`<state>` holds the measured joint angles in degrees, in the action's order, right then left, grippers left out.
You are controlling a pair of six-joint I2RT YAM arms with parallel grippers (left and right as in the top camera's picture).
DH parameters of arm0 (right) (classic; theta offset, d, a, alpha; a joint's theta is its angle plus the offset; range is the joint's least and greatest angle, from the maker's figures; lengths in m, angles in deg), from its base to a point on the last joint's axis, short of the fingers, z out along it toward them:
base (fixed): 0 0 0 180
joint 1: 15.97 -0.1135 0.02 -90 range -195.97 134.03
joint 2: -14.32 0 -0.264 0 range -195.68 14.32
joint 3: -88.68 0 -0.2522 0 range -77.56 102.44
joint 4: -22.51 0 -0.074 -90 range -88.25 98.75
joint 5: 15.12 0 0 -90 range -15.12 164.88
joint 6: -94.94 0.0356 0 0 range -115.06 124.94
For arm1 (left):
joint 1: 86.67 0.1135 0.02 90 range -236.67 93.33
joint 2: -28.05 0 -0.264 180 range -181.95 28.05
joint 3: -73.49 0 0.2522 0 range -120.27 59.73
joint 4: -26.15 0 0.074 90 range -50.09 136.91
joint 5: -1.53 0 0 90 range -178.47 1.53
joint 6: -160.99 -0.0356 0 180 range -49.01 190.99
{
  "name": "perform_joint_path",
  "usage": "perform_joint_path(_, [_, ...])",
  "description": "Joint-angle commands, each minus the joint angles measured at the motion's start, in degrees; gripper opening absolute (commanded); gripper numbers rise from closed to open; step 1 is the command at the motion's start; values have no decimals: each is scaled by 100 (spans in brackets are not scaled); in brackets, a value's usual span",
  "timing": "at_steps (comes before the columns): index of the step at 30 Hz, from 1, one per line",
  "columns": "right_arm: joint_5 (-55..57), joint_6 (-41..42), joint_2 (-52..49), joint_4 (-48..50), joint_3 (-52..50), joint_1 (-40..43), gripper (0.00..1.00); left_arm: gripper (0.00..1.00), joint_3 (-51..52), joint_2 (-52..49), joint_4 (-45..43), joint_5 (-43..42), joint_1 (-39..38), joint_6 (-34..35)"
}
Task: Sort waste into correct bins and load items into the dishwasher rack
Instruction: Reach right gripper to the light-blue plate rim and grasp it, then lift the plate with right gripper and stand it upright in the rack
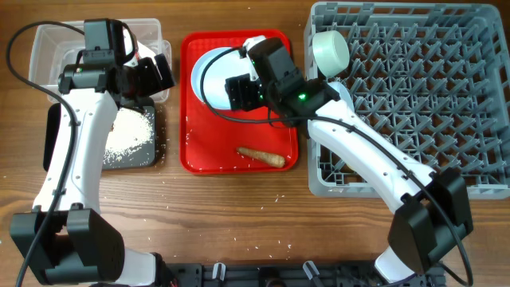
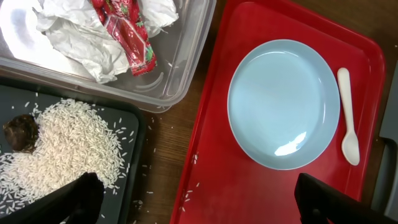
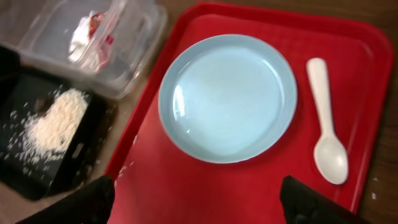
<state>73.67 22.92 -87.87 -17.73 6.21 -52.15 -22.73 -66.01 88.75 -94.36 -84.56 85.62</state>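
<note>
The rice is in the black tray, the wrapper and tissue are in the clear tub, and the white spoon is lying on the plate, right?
Not quite. The right wrist view shows the white spoon lying on the red tray beside the plate, not on it. The rice is in the black tray, and the wrapper and tissue are in the clear tub.

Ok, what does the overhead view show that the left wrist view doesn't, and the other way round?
Only overhead: the dishwasher rack with a pale green bowl in one corner, the carrot-like root on the red tray, and both arms. Only left wrist, plainly: the white plastic spoon beside the plate, the red snack wrapper and crumpled tissue in the clear tub, and the dark brown lump by the rice. Both: red tray, plate, clear tub, rice in the black tray.
</note>
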Motion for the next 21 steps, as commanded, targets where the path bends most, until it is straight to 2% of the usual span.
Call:
perform_joint_path(1, [527,525,-409,186,85,4,84,100,7,52,-15,-68,37,127])
perform_joint_path(8, [267,1266,-1408,603,85,70,75,100,7,52,28,-63,37,122])
perform_joint_path(16, [269,2164,-2168,1060,85,260,54,100,15,52,164,-63,37,122])
perform_joint_path(21, [264,2411,-2363,1047,85,400,45,100,33,52,157,-61,37,103])
